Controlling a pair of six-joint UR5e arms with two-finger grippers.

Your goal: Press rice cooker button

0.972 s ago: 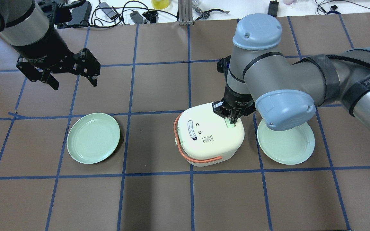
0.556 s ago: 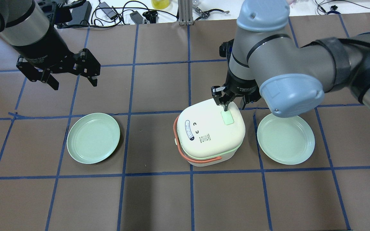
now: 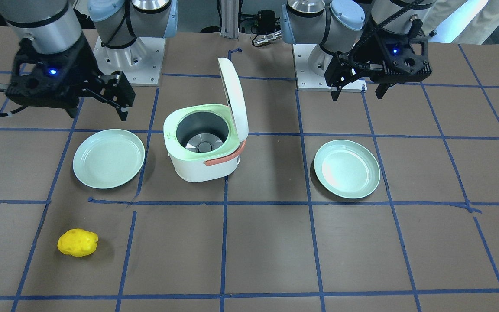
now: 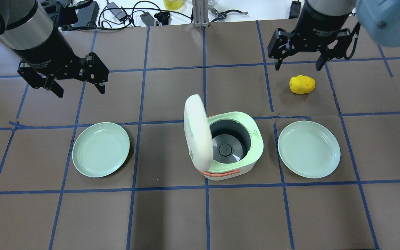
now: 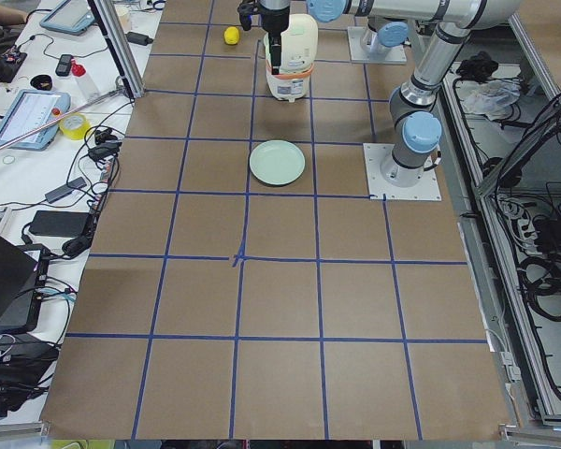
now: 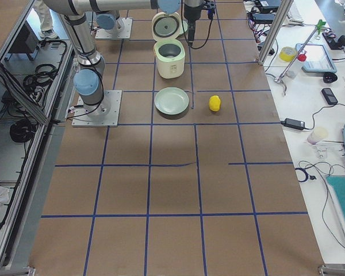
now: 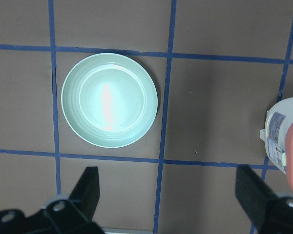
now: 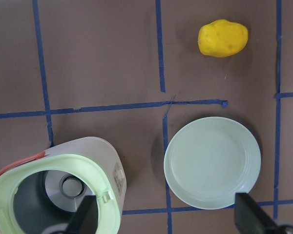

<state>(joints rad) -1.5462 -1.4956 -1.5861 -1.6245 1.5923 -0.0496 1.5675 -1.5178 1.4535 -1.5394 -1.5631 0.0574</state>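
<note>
Right tool point(image 4: 298, 65) released, empty, well apart from rice cooker point(image 4: 236, 166), left tool point(image 4: 81, 91) likewise; lid point(image 4: 197, 135) upright with button point(image 4: 188, 125) on its raised edge, so press looks done; next calls only for parking clear.

We're looking in on a robotics lab here, no mistaking it: a work table point(image 4: 172, 215) papered brown and gridded with blue tape point(image 4: 207, 215), two industrial arms point(image 6: 79, 31) bolted down on base plates point(image 5: 425, 187), and aluminium framing posts point(image 5: 112, 47) at the edges. Alongside, we see benches point(image 6: 316, 80) strewn with cables point(image 5: 98, 150), a tablet point(image 5: 23, 114), a power brick point(image 5: 56, 223) and a tape roll point(image 6: 287, 53). The rice cooker point(image 4: 257, 146) sits on that grid, not on a kitchen counter.
</note>
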